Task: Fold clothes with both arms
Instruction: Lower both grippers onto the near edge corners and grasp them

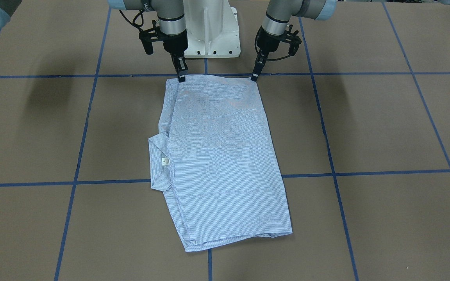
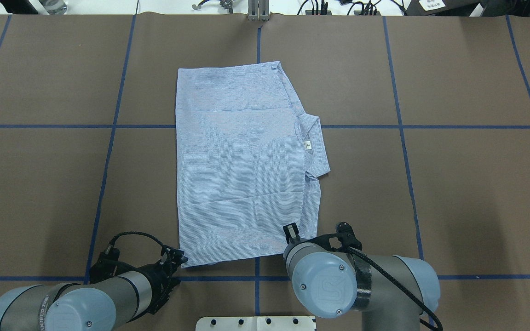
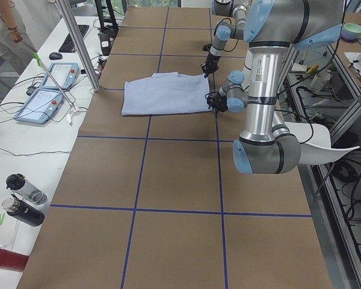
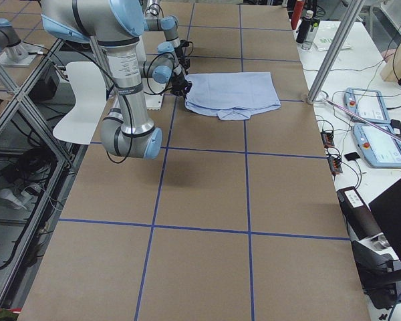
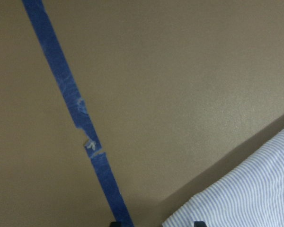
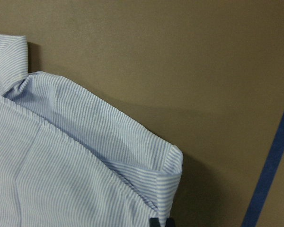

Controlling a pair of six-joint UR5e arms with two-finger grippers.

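Visibly pinched together, the jaws of the right gripper (image 1: pixel 181 77) clamp the shirt (image 2: pixel 242 161) at its five o'clock corner in the overhead view. Those of the left gripper (image 1: pixel 254 77) stand apart, astride the seven o'clock corner. Folded rectangular, the shirt lies mid-table (image 2: pixel 453 184), collar (image 2: pixel 315 142) at three o'clock.

Brown table (image 1: pixel 385 125), blue tape grid (image 1: pixel 365 172), bottles (image 3: pixel 25 212).

The shirt (image 2: pixel 242 161) lies on the table (image 2: pixel 453 184), left gripper (image 1: pixel 254 77) and right gripper (image 1: pixel 181 77) at near corners.
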